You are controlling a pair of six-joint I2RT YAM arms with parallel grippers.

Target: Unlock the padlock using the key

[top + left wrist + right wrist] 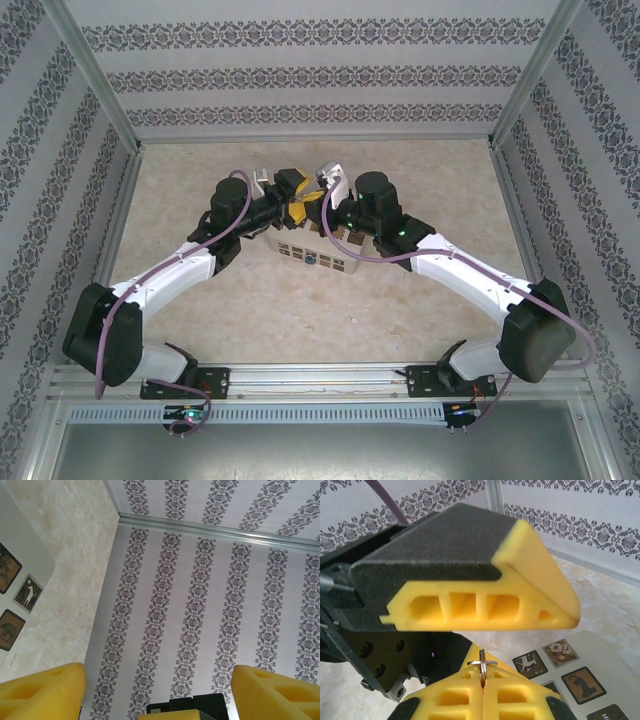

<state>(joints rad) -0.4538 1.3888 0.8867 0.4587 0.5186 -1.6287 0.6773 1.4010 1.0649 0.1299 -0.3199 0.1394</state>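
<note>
The right gripper has its yellow fingers pressed together. They pinch a silvery key ring that stands upright out of the seam between the fingertips. Whatever hangs from the ring is hidden between the pads.

Just above the ring, and apart from it, one black-backed yellow finger of the left gripper crosses the right wrist view. The left gripper is spread wide, and the patterned wall shows through the gap between its fingers.

In the top view both grippers meet over the far edge of the cream box, the left arm reaching in from the box's left and the right arm from its right. The box lies on the pale marbled counter. Dark square tiles with small animal and flower figures sit on its top.

The padlock shows as a tiny blue spot on the near face of the cream box, about midway along it. It sits below both grippers and apart from them. It is too small to make out its metal part.
</note>
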